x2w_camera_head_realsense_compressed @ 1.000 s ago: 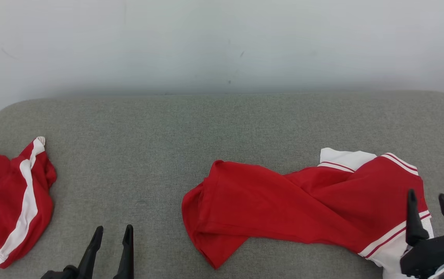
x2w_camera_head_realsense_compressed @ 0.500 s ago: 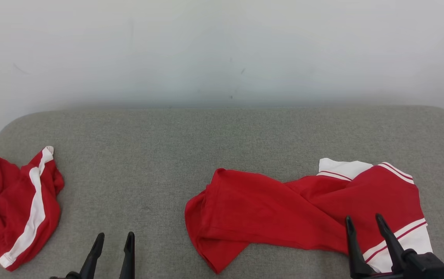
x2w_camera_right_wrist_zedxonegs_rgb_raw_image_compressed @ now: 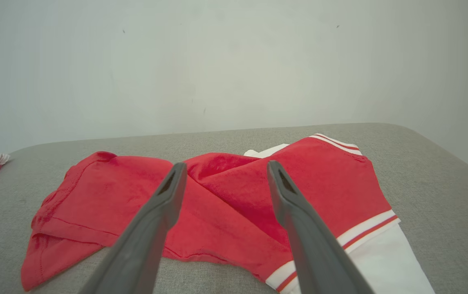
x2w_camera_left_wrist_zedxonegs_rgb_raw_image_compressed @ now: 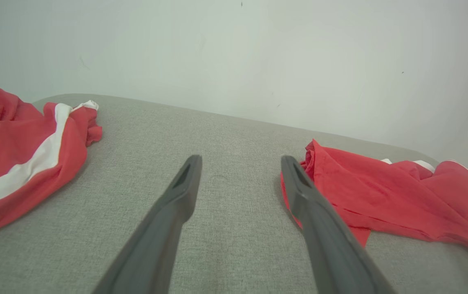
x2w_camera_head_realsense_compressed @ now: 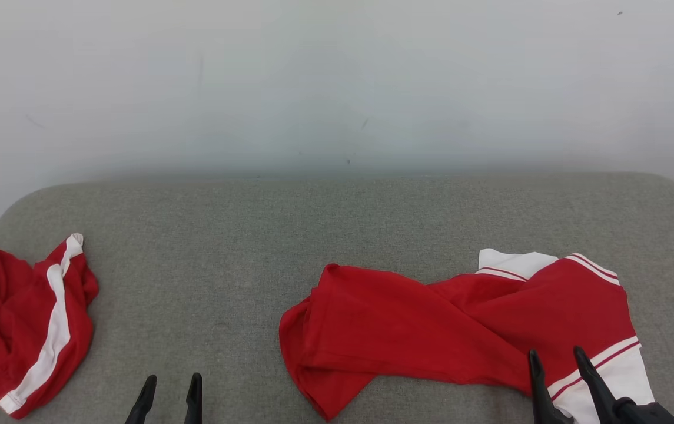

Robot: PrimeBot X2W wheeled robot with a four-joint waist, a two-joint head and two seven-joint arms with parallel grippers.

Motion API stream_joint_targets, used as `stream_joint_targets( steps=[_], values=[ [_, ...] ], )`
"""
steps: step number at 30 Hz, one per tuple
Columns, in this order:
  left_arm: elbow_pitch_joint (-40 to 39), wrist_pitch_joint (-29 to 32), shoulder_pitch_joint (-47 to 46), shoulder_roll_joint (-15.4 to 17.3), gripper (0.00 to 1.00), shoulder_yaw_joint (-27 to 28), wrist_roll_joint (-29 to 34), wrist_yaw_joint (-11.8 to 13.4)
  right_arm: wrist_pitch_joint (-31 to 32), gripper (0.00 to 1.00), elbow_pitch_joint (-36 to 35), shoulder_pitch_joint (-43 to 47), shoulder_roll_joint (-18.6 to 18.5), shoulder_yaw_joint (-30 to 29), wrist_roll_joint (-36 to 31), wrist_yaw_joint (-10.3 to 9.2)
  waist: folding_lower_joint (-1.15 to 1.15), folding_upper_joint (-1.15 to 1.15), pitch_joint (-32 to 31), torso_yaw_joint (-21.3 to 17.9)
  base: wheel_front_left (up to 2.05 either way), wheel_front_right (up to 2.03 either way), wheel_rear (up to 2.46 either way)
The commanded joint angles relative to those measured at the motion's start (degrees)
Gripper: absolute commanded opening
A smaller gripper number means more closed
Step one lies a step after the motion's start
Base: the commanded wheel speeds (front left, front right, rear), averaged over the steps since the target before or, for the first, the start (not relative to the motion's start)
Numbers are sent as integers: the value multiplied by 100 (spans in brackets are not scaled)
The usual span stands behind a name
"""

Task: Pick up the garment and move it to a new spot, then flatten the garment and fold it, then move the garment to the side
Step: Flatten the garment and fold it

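The right gripper (x2w_camera_head_realsense_compressed: 555, 352) has slid left across the red shirt (x2w_camera_head_realsense_compressed: 419, 324) to the frame's lower right; it and the left gripper (x2w_camera_head_realsense_compressed: 173, 377) at lower left both gape wide, empty.

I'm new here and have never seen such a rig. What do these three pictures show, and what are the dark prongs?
A two-armed wheeled robot. One picture comes from its head camera, looking down at a grey table top; the other two come from wrist cameras, each looking along that arm's two dark fingers. Those prongs are its left hand and right hand, both open, holding nothing. A crumpled red and white shirt lies by the right hand; another red garment with a white stripe lies far left.
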Motion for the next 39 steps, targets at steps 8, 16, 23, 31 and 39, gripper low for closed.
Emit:
stream_joint_targets(
  steps=[8,16,23,31,39],
  values=[
    [2,-5,51,-3,100,38,77,10,10,100,-49,-15,-6,-14,96,5,1,0,34,13,0,0,0],
    [-10,-5,21,24,100,22,70,10,54,100,23,-53,-6,-20,157,5,1,0,70,-7,0,0,0],
    [13,-5,12,48,100,10,62,10,-9,100,48,-100,-6,-30,165,5,1,0,75,-45,0,0,0],
    [20,-5,-152,99,100,-162,111,10,153,100,18,-177,-8,-51,36,5,1,0,112,-146,0,0,0],
    [599,509,-751,226,100,-908,-242,10,1253,100,45,-285,-6,-591,-209,5,1,0,223,-418,0,0,0]
  ],
)
